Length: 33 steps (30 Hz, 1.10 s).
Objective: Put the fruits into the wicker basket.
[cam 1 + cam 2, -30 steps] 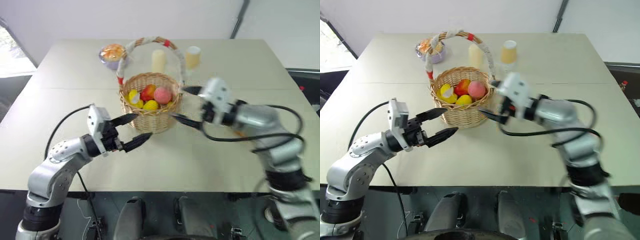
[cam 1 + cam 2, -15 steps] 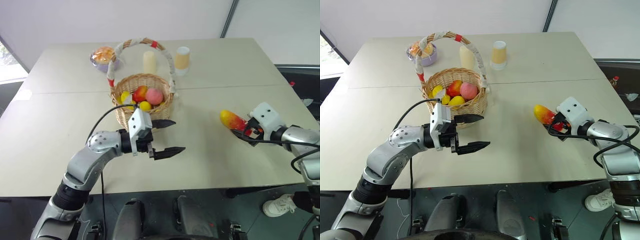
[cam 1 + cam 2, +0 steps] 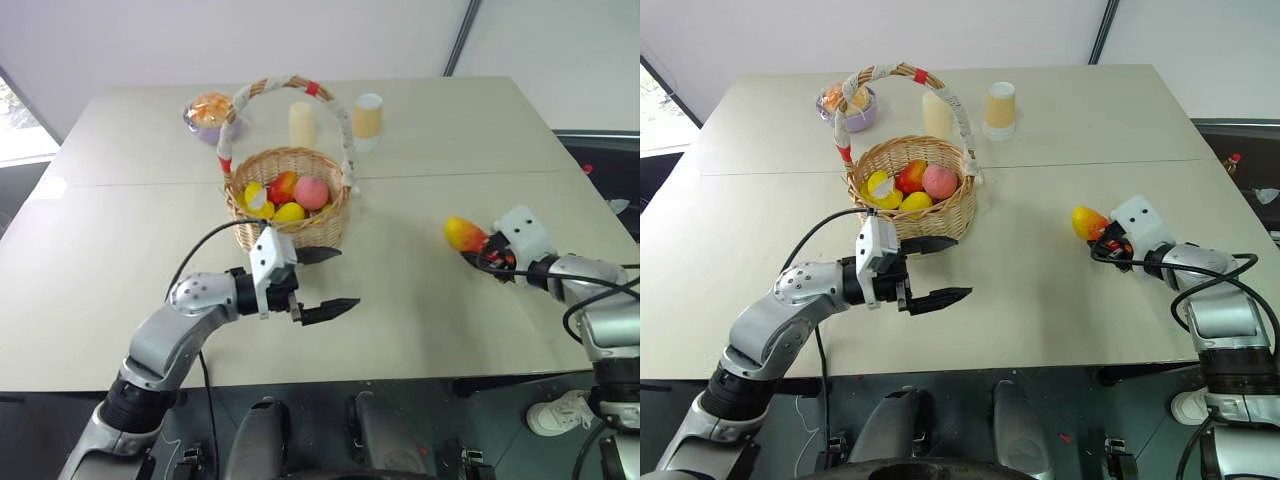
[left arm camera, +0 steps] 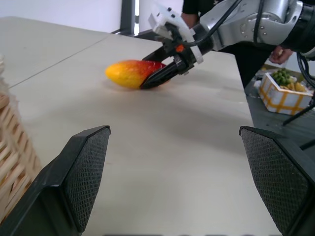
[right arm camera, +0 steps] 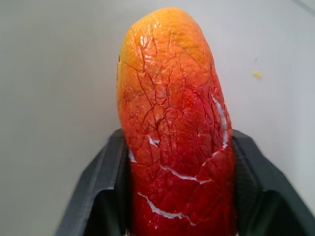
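The right gripper (image 5: 177,196) clasps the mango (image 5: 172,123) near the table's (image 3: 420,310) right edge, seemingly resting on it. The left gripper (image 3: 325,282) hangs spread wide before the wicker basket (image 3: 290,215), bare tabletop between them.

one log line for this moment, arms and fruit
right gripper: shut on mango, on table | left gripper: open, empty, near wicker basket | basket: peach, lemons inside
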### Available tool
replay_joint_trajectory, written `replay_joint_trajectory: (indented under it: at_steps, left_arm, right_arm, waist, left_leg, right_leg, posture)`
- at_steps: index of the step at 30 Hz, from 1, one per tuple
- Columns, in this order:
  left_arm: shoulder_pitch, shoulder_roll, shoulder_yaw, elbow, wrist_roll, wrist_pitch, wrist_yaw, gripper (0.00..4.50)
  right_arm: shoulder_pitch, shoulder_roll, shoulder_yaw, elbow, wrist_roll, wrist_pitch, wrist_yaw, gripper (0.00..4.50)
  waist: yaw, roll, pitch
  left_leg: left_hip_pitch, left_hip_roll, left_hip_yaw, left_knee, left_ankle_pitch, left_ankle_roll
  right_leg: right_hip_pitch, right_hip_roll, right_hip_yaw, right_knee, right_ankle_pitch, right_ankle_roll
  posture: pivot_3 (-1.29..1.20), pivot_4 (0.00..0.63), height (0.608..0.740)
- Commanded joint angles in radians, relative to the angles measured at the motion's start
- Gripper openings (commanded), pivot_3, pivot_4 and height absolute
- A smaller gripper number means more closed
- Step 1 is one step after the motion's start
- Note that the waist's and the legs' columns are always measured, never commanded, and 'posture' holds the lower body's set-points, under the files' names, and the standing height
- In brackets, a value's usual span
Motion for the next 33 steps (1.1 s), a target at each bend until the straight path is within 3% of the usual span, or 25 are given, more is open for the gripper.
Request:
replay_joint_trajectory:
  at_steps: [1, 4, 7, 14, 20, 25, 33]
  left_arm:
    - [0.047, 0.025, 0.117, -0.055, -0.058, -0.004, 0.018, 4.50]
    - [0.103, 0.055, 0.231, -0.072, -0.115, 0.017, 0.033, 4.50]
    - [0.175, 0.117, 0.337, -0.074, -0.134, 0.022, 0.027, 4.50]
    - [0.223, 0.149, 0.402, -0.094, -0.143, 0.015, 0.051, 4.50]
    - [0.237, 0.125, 0.387, -0.141, -0.143, 0.021, 0.095, 4.50]
    - [0.226, 0.099, 0.360, -0.167, -0.146, 0.033, 0.129, 4.50]
    - [0.196, 0.102, 0.341, -0.146, -0.153, 0.039, 0.129, 4.50]
  right_arm:
    - [-0.016, -0.045, -0.013, -0.176, 0.036, -0.117, 0.088, 1.92]
    - [-0.035, -0.039, -0.003, -0.344, 0.154, -0.124, 0.194, 1.92]
    - [-0.157, 0.048, 0.104, -0.445, 0.214, -0.073, 0.208, 1.92]
    - [-0.472, 0.369, 0.376, -0.265, 0.053, -0.004, 0.039, 1.92]
    - [-0.608, 0.457, 0.476, -0.067, -0.095, -0.049, -0.015, 1.92]
    - [-0.650, 0.508, 0.449, 0.014, -0.116, -0.070, -0.043, 4.38]
    - [-0.519, 0.447, 0.278, -0.261, 0.089, -0.030, 0.067, 4.46]
  waist:
    - [-0.003, 0.001, 0.000]
    - [-0.005, 0.001, 0.001]
    - [-0.017, 0.001, 0.001]
    - [-0.021, 0.000, 0.001]
    - [-0.002, 0.000, 0.001]
    - [0.000, 0.000, 0.001]
    - [0.000, 0.000, 0.001]
  left_leg:
    - [0.000, 0.000, 0.000, 0.000, 0.000, 0.000]
    - [0.001, 0.001, 0.000, 0.000, 0.000, 0.000]
    - [0.003, 0.005, 0.000, -0.001, 0.000, 0.000]
    - [0.005, 0.007, 0.000, -0.001, 0.000, 0.000]
    - [0.003, 0.003, 0.000, -0.001, 0.000, -0.001]
    - [0.002, 0.002, 0.000, -0.001, 0.000, -0.001]
    - [0.002, 0.003, -0.001, -0.002, 0.000, 0.000]
  right_leg:
    - [0.000, 0.000, 0.000, 0.000, 0.000, 0.000]
    - [0.000, 0.001, 0.001, 0.000, 0.000, 0.000]
    - [0.000, 0.002, 0.001, 0.000, 0.000, 0.000]
    - [0.004, 0.002, -0.001, 0.000, 0.000, -0.001]
    - [0.002, -0.004, -0.003, -0.001, 0.000, -0.001]
    - [0.002, -0.004, -0.003, -0.001, 0.000, -0.001]
    - [0.002, -0.004, -0.003, -0.001, 0.000, -0.001]
  posture:
    - [0.00, 0.150, 0.740]
    - [0.00, 0.150, 0.740]
    - [0.00, 0.150, 0.740]
    - [0.00, 0.150, 0.740]
    - [0.00, 0.150, 0.740]
    - [0.00, 0.150, 0.740]
    - [0.00, 0.150, 0.740]
